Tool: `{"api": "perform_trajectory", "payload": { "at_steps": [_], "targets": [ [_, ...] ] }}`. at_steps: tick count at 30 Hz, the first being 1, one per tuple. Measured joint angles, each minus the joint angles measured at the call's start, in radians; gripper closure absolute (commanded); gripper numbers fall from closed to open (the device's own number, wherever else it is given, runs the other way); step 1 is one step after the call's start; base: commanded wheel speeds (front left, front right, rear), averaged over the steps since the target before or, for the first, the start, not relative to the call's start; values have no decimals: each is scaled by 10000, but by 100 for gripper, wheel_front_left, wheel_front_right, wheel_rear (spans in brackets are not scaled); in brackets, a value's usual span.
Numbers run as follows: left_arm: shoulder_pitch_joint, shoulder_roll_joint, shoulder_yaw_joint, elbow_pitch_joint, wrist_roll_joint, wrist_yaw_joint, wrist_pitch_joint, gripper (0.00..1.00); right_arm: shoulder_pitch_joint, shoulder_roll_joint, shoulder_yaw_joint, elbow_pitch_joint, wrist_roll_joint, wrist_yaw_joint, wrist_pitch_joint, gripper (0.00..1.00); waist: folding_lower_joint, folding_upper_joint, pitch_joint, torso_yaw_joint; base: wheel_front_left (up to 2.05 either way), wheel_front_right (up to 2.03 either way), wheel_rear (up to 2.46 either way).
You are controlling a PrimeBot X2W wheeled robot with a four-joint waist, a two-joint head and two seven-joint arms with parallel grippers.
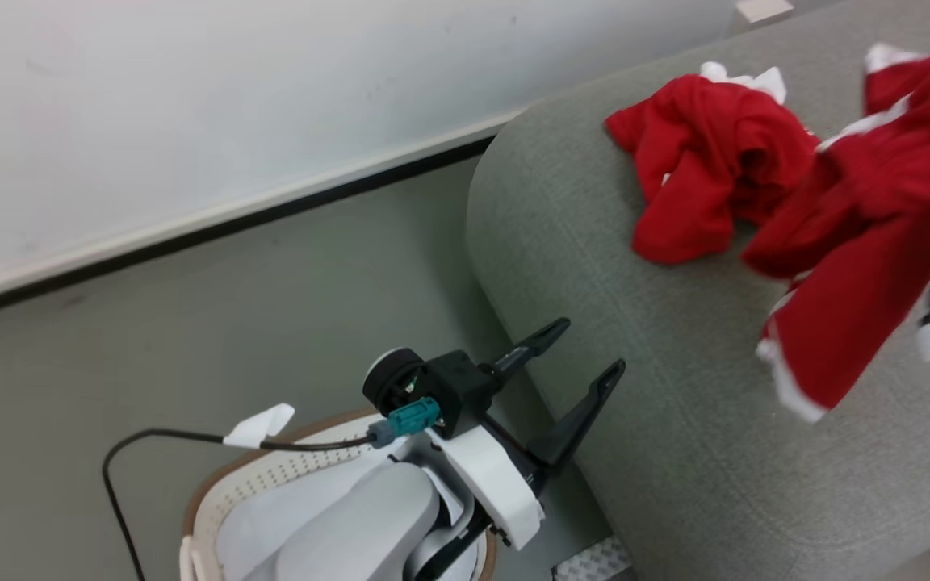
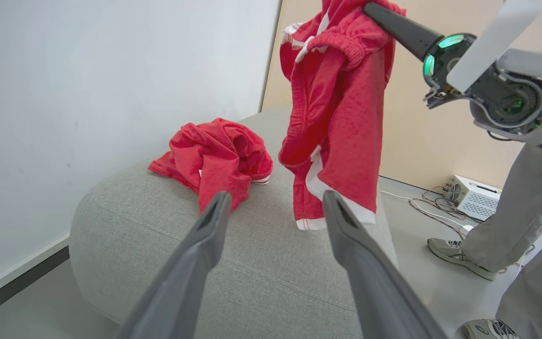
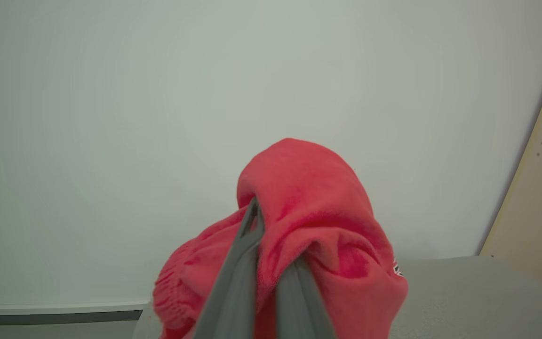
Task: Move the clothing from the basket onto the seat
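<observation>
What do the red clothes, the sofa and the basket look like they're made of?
Red clothes: soft matte knit, maybe cotton or fleece; it drapes and bunches. Sofa: grey woven upholstery, fine weave showing. Basket: probably stiff white plastic, rows of holes, tan rim.

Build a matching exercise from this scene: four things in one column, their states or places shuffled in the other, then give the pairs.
1. left gripper
2. right gripper
3. crumpled garment
4. basket

A. lying on the sofa
B. shut on the hanging garment
C. on the floor beside the sofa
D. open, holding nothing

Pairs: 1-D, 2-B, 3-A, 4-C
</observation>
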Motion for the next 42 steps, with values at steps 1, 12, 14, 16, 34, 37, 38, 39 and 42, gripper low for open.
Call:
{"api": "perform_trajectory", "payload": {
  "at_steps": [1, 12, 14, 16, 34, 37, 38, 39, 42],
  "targets": [
    [-67, 13, -6, 2, 15, -8, 0, 0, -216, -174, -35, 184, 192, -2, 0, 100, 0, 0, 113, 61, 0, 0, 0],
    [-906, 541, -48, -311, 242, -25, 529, 0, -3236, -1927, 61, 2207, 871, -2, 100, 100, 1, 0, 1907, 768, 0, 0, 0],
    [-1070, 617, -6, -405, 253, -21, 600, 0, -3707, -2046, 196, 2832, 844, -2, 341, 100, 1, 0, 2299, 890, 0, 0, 0],
    [-1159, 633, 23, -456, 255, -10, 610, 0, -3997, -2063, 439, 3530, 784, -2, 631, 100, 2, 0, 2664, 1025, 0, 0, 0],
    [-1486, 472, 109, -163, 247, -10, 268, 0, -4930, -2514, 3114, 6481, 1611, 0, 3776, 10, 1, -1, 3621, 2041, 0, 0, 0],
    [-1471, 437, 107, -67, 236, -12, 219, 0, -4926, -2516, 3434, 6512, 1845, 0, 3814, 0, 1, 0, 3411, 2007, 0, 0, 0],
    [-1443, 424, 111, -36, 230, -13, 169, 0, -4907, -2523, 3565, 6512, 1923, -2, 3820, 0, 1, 0, 3314, 1997, 0, 0, 0],
    [-1406, 416, 113, -8, 211, -13, 161, 0, -4860, -2535, 3726, 6498, 1975, 0, 3893, 0, 1, 0, 3208, 1989, 0, 0, 0],
    [-1196, 416, 176, 115, 142, -15, 104, 0, -4487, -2575, 4282, 6403, 2226, 0, 4228, 0, 0, 0, 2812, 1956, 0, 0, 0]
  ]
}}
